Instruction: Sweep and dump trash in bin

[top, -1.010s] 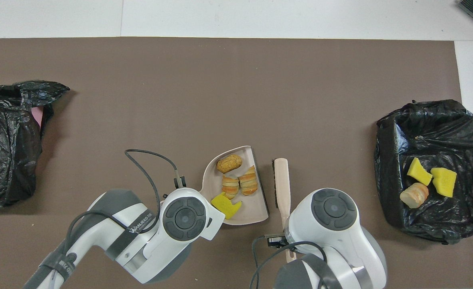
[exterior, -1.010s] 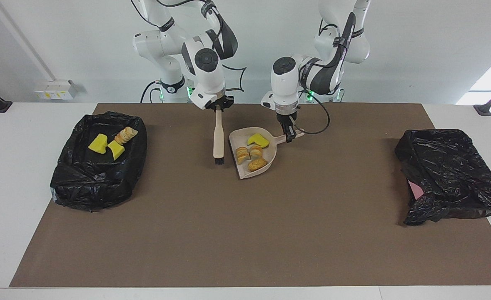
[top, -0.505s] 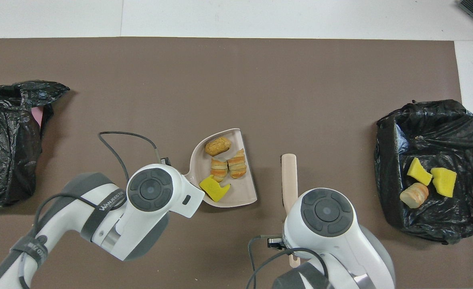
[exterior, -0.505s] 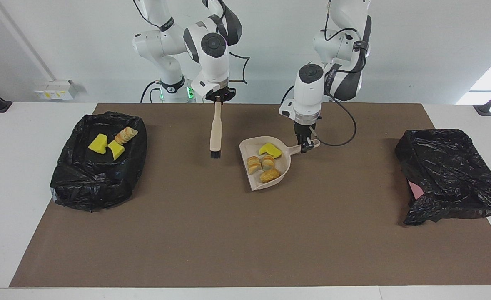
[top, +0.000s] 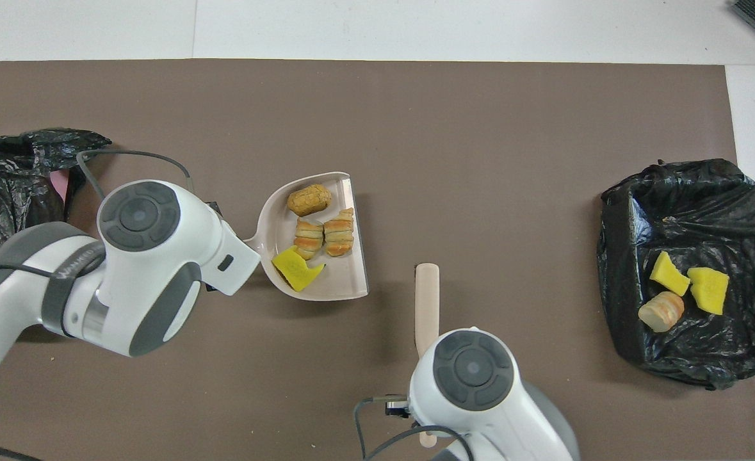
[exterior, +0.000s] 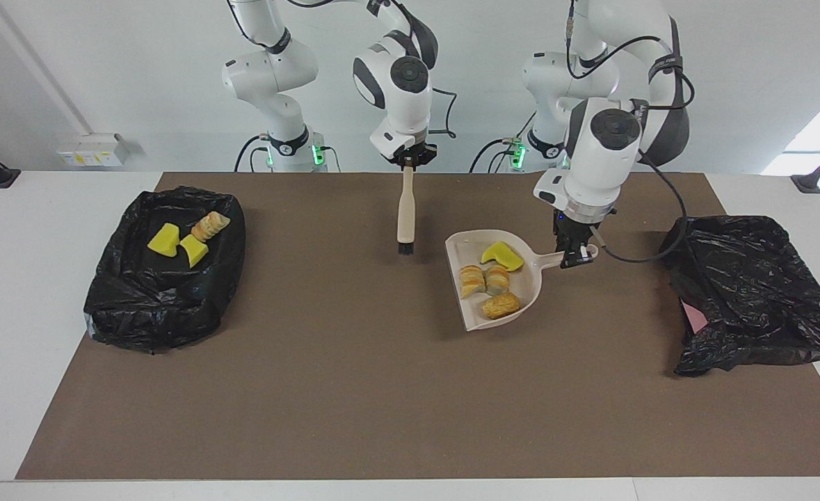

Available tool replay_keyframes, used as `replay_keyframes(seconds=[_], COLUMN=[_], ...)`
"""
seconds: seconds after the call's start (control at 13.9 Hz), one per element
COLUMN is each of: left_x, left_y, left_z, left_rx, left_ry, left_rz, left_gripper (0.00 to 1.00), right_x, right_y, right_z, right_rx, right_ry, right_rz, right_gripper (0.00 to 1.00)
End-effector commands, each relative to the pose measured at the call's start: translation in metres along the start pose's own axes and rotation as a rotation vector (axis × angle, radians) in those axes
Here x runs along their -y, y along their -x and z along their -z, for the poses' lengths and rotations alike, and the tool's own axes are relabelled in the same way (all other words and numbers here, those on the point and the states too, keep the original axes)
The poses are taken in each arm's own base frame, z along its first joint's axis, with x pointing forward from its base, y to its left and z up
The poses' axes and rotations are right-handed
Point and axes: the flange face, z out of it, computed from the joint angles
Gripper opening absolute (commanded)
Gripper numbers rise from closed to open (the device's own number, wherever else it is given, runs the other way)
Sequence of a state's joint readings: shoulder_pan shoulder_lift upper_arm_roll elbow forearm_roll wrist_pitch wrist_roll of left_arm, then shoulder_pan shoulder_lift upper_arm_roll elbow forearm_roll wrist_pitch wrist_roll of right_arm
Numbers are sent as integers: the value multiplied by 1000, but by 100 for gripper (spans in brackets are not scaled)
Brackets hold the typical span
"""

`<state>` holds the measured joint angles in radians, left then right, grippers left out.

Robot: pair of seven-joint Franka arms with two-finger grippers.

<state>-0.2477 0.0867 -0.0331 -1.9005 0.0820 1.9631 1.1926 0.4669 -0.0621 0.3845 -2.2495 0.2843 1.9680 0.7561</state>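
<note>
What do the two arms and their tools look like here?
Both arms are glossy white with dark grey joint bands and round dark grey caps. The left arm has grey lettering on a band and a black cable looping off its wrist. The left tool is a pale dustpan and the right tool is a brush with a pale handle. Green lights glow at both bases.

Four trash pieces (exterior: 493, 278) ride in the lifted dustpan (exterior: 531, 278); three more (exterior: 187, 236) lie in a black-lined bin (exterior: 138, 313).

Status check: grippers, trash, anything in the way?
Left gripper shut on dustpan, four trash pieces aboard. Right gripper shut on brush. Nothing blocking.
</note>
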Motion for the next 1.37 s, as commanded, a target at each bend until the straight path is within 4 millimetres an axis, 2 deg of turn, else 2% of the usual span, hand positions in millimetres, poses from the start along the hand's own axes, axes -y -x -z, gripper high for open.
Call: replay_keyframes(seconds=[0.0, 0.29, 0.5, 0.65, 0.79, 0.87, 0.94, 1.01, 1.08, 1.15, 1.3], left_x=[24, 43, 50, 52, 48, 45, 39, 34, 32, 29, 26], left_y=[30, 109, 177, 225, 278, 303, 328, 351, 370, 388, 423], left_z=[25, 29, 38, 42, 40, 40, 38, 39, 42, 43, 46], left_rx=[-16, -19, -20, -18, -16, -10, -6, 2, 12, 28, 117], left_ry=[18, 11, 8, 3, 0, -3, 1, -3, -13, -22, -36], left_rz=[-56, -121, -162, -187, -199, -198, -178, -169, -180, -178, -177], left_gripper=[0, 0, 0, 0, 0, 0, 0, 0, 0, 0, 0], right_x=[9, 2, -1, -4, -5, -5, -5, -3, 0, 4, 9], right_y=[-3, 12, 14, 13, 12, 12, 12, 10, 7, 3, -14], right_z=[-19, -35, -46, -54, -58, -57, -58, -57, -56, -53, -34], right_rx=[19, 29, 32, 20, 14, 13, 14, 6, -15, -23, -76], right_ry=[-2, 33, 42, 36, 33, 32, 32, 24, 18, 8, -40], right_rz=[6, 72, 74, 85, 95, 107, 111, 114, 119, 118, 99], right_gripper=[0, 0, 0, 10, 23, 38, 55, 89, 100, 100, 100])
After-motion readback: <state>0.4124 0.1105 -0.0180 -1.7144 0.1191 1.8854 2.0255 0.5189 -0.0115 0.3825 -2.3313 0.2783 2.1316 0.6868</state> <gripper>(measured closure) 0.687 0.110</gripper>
